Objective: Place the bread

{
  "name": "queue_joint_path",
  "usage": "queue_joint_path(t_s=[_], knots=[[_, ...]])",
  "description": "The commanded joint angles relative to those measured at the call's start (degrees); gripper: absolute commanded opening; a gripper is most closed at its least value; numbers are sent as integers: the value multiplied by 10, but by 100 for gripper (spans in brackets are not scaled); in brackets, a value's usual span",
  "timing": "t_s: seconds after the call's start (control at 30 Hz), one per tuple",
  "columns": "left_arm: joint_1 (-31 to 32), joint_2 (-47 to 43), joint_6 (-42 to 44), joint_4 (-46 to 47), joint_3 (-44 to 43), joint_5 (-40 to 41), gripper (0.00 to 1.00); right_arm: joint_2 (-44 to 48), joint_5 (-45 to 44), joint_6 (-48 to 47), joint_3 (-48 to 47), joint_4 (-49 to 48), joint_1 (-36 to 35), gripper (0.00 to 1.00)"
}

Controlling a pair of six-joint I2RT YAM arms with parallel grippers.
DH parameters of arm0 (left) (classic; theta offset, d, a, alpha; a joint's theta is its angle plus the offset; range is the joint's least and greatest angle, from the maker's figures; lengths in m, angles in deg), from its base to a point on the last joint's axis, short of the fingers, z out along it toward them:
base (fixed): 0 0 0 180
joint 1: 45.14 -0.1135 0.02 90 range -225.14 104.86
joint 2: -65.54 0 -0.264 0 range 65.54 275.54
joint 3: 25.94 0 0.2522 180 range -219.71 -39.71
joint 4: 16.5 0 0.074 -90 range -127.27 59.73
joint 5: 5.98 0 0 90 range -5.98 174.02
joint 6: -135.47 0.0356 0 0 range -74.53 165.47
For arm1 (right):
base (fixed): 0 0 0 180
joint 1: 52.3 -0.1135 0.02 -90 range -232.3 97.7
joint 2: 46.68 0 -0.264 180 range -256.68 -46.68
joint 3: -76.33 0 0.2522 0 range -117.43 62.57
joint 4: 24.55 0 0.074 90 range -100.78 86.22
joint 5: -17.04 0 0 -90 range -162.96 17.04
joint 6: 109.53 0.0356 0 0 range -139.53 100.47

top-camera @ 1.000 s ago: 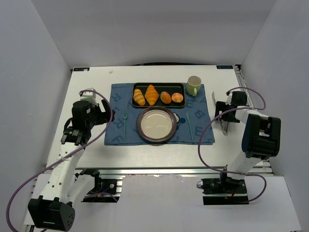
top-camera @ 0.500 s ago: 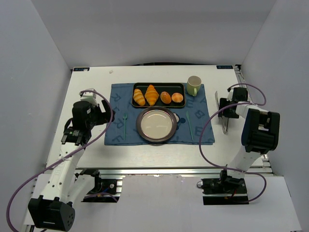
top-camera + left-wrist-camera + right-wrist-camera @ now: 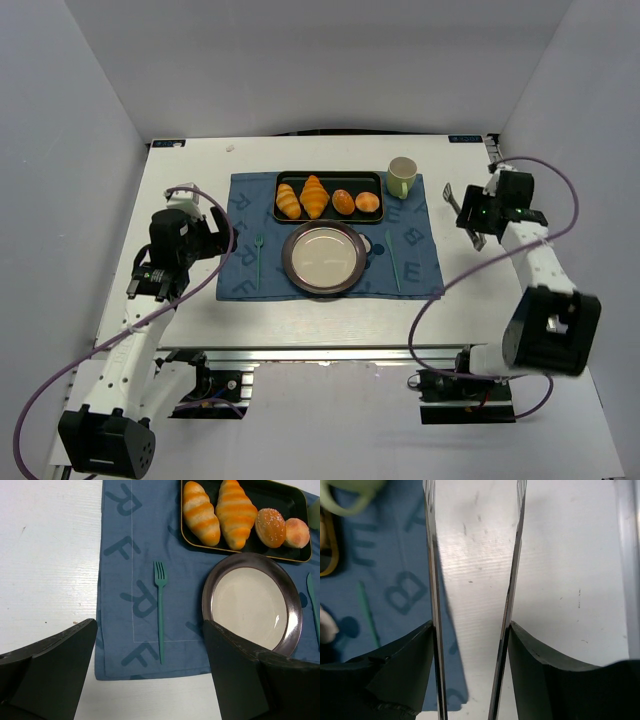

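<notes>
The bread (image 3: 368, 203) is the small round pale-topped bun at the right end of the black tray (image 3: 330, 176); in the left wrist view the bread (image 3: 297, 532) lies at the tray's (image 3: 250, 552) right end. My right gripper (image 3: 480, 215) hovers over bare table right of the placemat, shut on metal tongs (image 3: 468, 215). In the right wrist view the two tong blades (image 3: 432, 555) run between my right gripper's (image 3: 470, 630) pads and stand apart with nothing between them. My left gripper (image 3: 205, 240) is open at the placemat's left edge; in its own view the left gripper (image 3: 150, 680) is empty.
A darker oval bun (image 3: 343, 201) and two croissants (image 3: 288, 200) share the tray. A steel-rimmed plate (image 3: 290, 262) sits on the blue placemat (image 3: 420, 270) between a green fork (image 3: 258, 255) and a green knife (image 3: 393, 255). A green mug (image 3: 402, 176) stands at the mat's back right.
My right gripper has closed on the tongs and carried them up and toward the back right. The right arm has stretched out. The left arm has not moved.
</notes>
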Motion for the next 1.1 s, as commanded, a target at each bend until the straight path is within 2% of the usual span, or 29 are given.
queue_joint_path(t_s=[0.0,0.2,0.3,0.4,0.47,0.63,0.73,1.07], knots=[[2,-13,-3,7,0,-6,98,88,11,37,2,34,-4,63],[2,-19,-10,2,-7,-9,98,179,73,45,-25,91,-12,61],[2,-23,-13,4,-5,-10,98,204,114,59,-32,100,-39,61],[2,-21,-15,4,-6,-9,98,206,112,79,-52,105,-89,61],[2,-21,-15,3,-8,-9,98,201,89,91,-62,104,-147,61],[2,-26,-19,0,-8,-2,98,159,59,129,-78,80,-259,60],[2,-26,-23,4,-4,-6,98,125,21,144,-80,46,-295,59],[2,-18,-20,0,-7,-1,98,-24,-16,116,-172,23,-300,59]])
